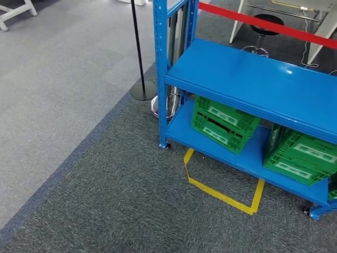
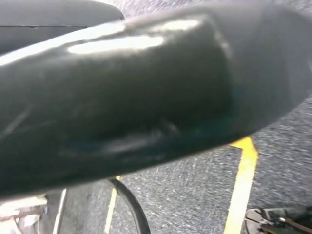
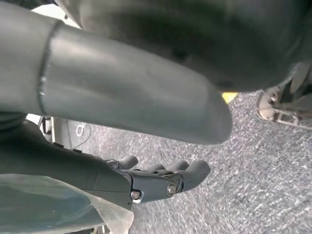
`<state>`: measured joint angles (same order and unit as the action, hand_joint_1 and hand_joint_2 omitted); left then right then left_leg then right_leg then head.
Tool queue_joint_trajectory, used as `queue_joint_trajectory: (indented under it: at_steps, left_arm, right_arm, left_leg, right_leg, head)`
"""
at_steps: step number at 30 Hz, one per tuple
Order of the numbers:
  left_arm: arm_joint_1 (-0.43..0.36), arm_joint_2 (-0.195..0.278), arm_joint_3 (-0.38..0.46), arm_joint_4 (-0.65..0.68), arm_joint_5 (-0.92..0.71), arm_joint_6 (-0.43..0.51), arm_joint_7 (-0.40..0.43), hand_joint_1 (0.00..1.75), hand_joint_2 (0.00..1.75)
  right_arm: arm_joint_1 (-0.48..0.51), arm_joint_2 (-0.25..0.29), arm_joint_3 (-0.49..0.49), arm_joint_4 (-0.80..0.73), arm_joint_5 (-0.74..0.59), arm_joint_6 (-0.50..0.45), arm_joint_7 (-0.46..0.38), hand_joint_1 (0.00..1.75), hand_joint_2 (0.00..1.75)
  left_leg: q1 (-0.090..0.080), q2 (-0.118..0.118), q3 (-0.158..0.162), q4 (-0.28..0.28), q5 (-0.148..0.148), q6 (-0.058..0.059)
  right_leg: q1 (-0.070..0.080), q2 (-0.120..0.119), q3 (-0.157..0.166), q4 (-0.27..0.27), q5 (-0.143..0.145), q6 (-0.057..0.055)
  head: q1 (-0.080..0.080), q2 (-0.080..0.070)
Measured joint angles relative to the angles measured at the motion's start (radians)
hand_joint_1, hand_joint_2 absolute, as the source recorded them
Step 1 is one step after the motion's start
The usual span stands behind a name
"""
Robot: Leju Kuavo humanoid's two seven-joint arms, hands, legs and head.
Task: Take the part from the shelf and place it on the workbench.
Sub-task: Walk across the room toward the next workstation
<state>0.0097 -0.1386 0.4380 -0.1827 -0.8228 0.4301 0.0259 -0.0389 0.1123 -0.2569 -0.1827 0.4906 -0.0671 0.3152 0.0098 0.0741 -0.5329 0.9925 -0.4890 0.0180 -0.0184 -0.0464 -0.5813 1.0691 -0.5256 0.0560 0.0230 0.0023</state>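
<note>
A blue metal shelf [image 1: 254, 79] stands ahead on the right, and its upper board is bare where I see it. On the lower board sit two tilted stacks of green crates [image 1: 222, 124] [image 1: 304, 155]; I cannot make out what they hold. My right hand [image 3: 162, 178] hangs above the carpet. Its dark fingers [image 3: 184, 173] are stretched out, its thick grey thumb [image 3: 128, 92] stands apart from them, and nothing is in it. Close to the lens, my left hand [image 2: 147, 97] is a dark, blurred bulk; I cannot tell how its fingers lie.
Yellow floor tape [image 1: 220, 192] marks a box in front of the shelf. A black stanchion pole with a round base [image 1: 143, 89] and a red belt [image 1: 270, 23] stand by the shelf's left post. A black stool [image 1: 264, 23] is behind. Grey carpet stretches to the left.
</note>
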Motion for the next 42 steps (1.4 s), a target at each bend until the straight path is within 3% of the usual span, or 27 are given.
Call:
queue_joint_trajectory:
  at_steps: [2, 5, 7, 9, 10, 11, 12, 13, 15, 16, 18, 22, 25, 29, 33, 35, 36, 38, 40, 41, 42]
  left_arm:
    - [-0.001, 0.001, 0.001, 0.0, -0.014, -0.001, 0.0, 0.0, 0.0]
    - [-0.003, 0.004, -0.001, 0.0, -0.034, -0.004, 0.002, 0.0, 0.0]
    - [-0.004, 0.006, -0.001, 0.0, -0.039, -0.005, 0.002, 0.0, 0.0]
    - [-0.002, 0.008, -0.002, 0.0, -0.047, -0.008, 0.006, 0.0, 0.0]
    - [-0.001, 0.008, -0.003, 0.0, -0.055, -0.008, 0.008, 0.0, 0.0]
    - [0.0, 0.008, -0.006, 0.0, -0.062, -0.006, 0.009, 0.0, 0.0]
    - [0.001, 0.008, -0.008, 0.0, -0.067, -0.002, 0.007, 0.0, 0.0]
    - [0.0, 0.008, -0.01, 0.0, -0.07, 0.002, 0.004, 0.0, 0.0]
    - [-0.006, 0.007, -0.012, -0.001, -0.071, 0.008, -0.002, 0.0, 0.0]
    - [-0.011, 0.006, -0.012, -0.001, -0.073, 0.008, -0.003, 0.0, 0.0]
    - [-0.017, 0.003, -0.013, -0.001, -0.08, 0.004, 0.0, 0.0, 0.0]
    - [-0.015, -0.002, -0.015, -0.001, -0.089, -0.002, 0.005, 0.0, 0.0]
    - [-0.015, -0.007, -0.016, -0.001, -0.093, -0.006, 0.006, 0.0, 0.0]
    - [-0.013, -0.007, -0.023, 0.0, -0.112, -0.026, 0.024, 0.0, 0.0]
    - [-0.011, -0.004, -0.028, -0.001, -0.11, -0.023, 0.024, 0.0, 0.0]
    - [-0.011, -0.004, -0.027, -0.001, -0.107, -0.017, 0.018, 0.0, 0.0]
    - [-0.011, -0.004, -0.027, -0.001, -0.106, -0.016, 0.018, 0.0, 0.0]
    - [-0.007, -0.004, -0.027, -0.001, -0.105, -0.016, 0.019, 0.0, 0.0]
    - [-0.004, -0.003, -0.027, -0.001, -0.105, -0.018, 0.022, 0.0, 0.0]
    - [-0.002, -0.003, -0.027, -0.001, -0.106, -0.018, 0.022, 0.0, 0.0]
    - [-0.002, -0.004, -0.027, -0.001, -0.107, -0.019, 0.022, 0.0, 0.0]
  right_arm:
    - [-0.003, 0.001, -0.004, 0.0, -0.004, 0.0, 0.002, 0.0, 0.0]
    - [0.002, 0.003, -0.017, 0.0, -0.015, -0.003, -0.005, 0.0, 0.0]
    - [0.005, 0.003, -0.022, 0.0, -0.019, -0.005, -0.008, 0.0, 0.0]
    - [0.005, 0.004, -0.027, 0.0, -0.024, -0.005, -0.01, 0.0, 0.0]
    - [0.006, 0.005, -0.031, 0.0, -0.028, -0.005, -0.007, 0.0, 0.0]
    - [0.006, 0.006, -0.036, 0.0, -0.032, -0.004, 0.001, 0.0, 0.0]
    - [0.008, 0.008, -0.042, 0.0, -0.035, -0.003, 0.013, 0.0, 0.0]
    - [0.009, 0.011, -0.046, 0.0, -0.036, -0.003, 0.026, 0.0, 0.0]
    - [0.014, 0.015, -0.051, 0.0, -0.026, 0.0, 0.042, 0.0, 0.0]
    - [0.018, 0.017, -0.053, 0.0, -0.018, 0.003, 0.041, 0.0, 0.0]
    - [0.024, 0.02, -0.053, 0.0, -0.007, 0.014, 0.028, 0.0, 0.0]
    - [0.029, 0.02, -0.052, 0.0, -0.001, 0.025, 0.009, 0.0, 0.0]
    - [0.028, 0.02, -0.052, 0.0, 0.0, 0.024, 0.003, 0.0, 0.0]
    - [0.03, 0.022, -0.053, 0.0, 0.007, 0.016, -0.031, 0.0, 0.0]
    - [0.032, 0.027, -0.052, 0.0, 0.032, 0.031, -0.063, 0.0, 0.0]
    - [0.034, 0.029, -0.049, 0.0, 0.05, 0.035, -0.069, 0.0, 0.0]
    - [0.035, 0.029, -0.046, 0.0, 0.057, 0.036, -0.072, 0.0, 0.0]
    - [0.035, 0.029, -0.041, 0.0, 0.067, 0.036, -0.076, 0.0, 0.0]
    - [0.036, 0.03, -0.038, 0.0, 0.071, 0.037, -0.081, 0.0, 0.0]
    - [0.038, 0.03, -0.038, 0.0, 0.072, 0.038, -0.083, 0.0, 0.0]
    - [0.039, 0.03, -0.038, 0.0, 0.073, 0.038, -0.084, 0.0, 0.0]
  left_leg:
    - [-0.005, 0.018, 0.006, 0.003, -0.006, -0.012]
    - [-0.002, 0.035, 0.012, 0.006, -0.012, -0.029]
    - [0.002, 0.0, -0.003, 0.05, -0.048, -0.04]
    - [0.003, -0.045, -0.057, 0.173, -0.111, -0.042]
    - [0.002, -0.055, -0.087, 0.238, -0.134, -0.04]
    - [0.001, -0.06, -0.109, 0.281, -0.14, -0.038]
    - [0.001, -0.063, -0.116, 0.287, -0.125, -0.034]
    - [0.0, -0.066, -0.106, 0.258, -0.096, -0.029]
    - [-0.003, -0.08, -0.061, 0.134, -0.022, -0.016]
    - [-0.004, -0.087, -0.04, 0.078, -0.003, -0.011]
    - [-0.006, -0.097, -0.024, 0.024, 0.004, -0.008]
    - [-0.006, -0.098, -0.023, 0.016, 0.004, -0.013]
    - [-0.008, -0.098, -0.022, 0.017, 0.002, -0.007]
    - [-0.014, -0.099, -0.025, 0.024, 0.001, 0.003]
    - [-0.017, -0.098, -0.024, 0.025, -0.002, 0.013]
    - [-0.012, -0.094, -0.016, 0.012, 0.001, 0.022]
    - [-0.009, -0.09, -0.012, 0.005, 0.003, 0.027]
    - [-0.006, -0.079, -0.007, -0.001, 0.003, 0.031]
    - [-0.006, -0.069, -0.006, -0.001, 0.001, 0.029]
    - [-0.005, -0.066, -0.004, 0.0, -0.002, 0.026]
    - [-0.003, -0.064, -0.001, 0.0, -0.004, 0.021]
  right_leg:
    - [0.003, -0.024, 0.038, -0.068, 0.02, -0.013]
    - [0.006, 0.005, 0.036, -0.068, 0.021, -0.035]
    - [0.004, 0.023, 0.041, -0.07, 0.024, -0.046]
    - [0.004, 0.045, 0.041, -0.071, 0.026, -0.053]
    - [0.006, 0.059, 0.041, -0.071, 0.027, -0.055]
    - [0.007, 0.074, 0.041, -0.071, 0.027, -0.056]
    - [0.008, 0.088, 0.043, -0.07, 0.026, -0.056]
    - [0.009, 0.099, 0.044, -0.07, 0.026, -0.057]
    - [0.012, 0.117, 0.047, -0.069, 0.024, -0.056]
    - [0.013, 0.123, 0.046, -0.067, 0.023, -0.055]
    - [0.016, 0.129, 0.04, -0.063, 0.02, -0.049]
    - [0.015, 0.127, 0.034, -0.067, 0.018, -0.064]
    - [0.014, 0.126, 0.037, -0.076, 0.021, -0.058]
    - [0.007, 0.127, 0.047, -0.08, 0.025, -0.032]
    - [0.003, 0.128, 0.043, -0.083, 0.023, -0.019]
    - [0.005, 0.113, 0.037, -0.073, 0.013, -0.014]
    - [0.006, 0.097, 0.024, -0.044, -0.006, -0.013]
    - [0.006, 0.065, -0.033, 0.071, -0.068, -0.01]
    - [0.004, 0.057, -0.097, 0.188, -0.112, -0.007]
    - [0.002, 0.055, -0.108, 0.203, -0.105, -0.005]
    - [0.0, 0.054, -0.097, 0.179, -0.079, -0.003]
  head:
    - [-0.005, 0.0]
    - [-0.01, 0.0]
    - [-0.013, 0.0]
    - [-0.017, 0.0]
    - [-0.017, 0.0]
    - [-0.018, 0.0]
    - [-0.018, 0.0]
    - [-0.018, 0.0]
    - [-0.02, 0.0]
    - [-0.02, 0.0]
    - [-0.021, 0.0]
    - [-0.02, 0.0]
    - [-0.02, 0.0]
    - [-0.02, 0.0]
    - [-0.021, 0.0]
    - [-0.02, 0.0]
    - [-0.017, 0.0]
    - [-0.014, 0.0]
    - [-0.014, 0.0]
    - [-0.013, 0.0]
    - [-0.013, 0.0]
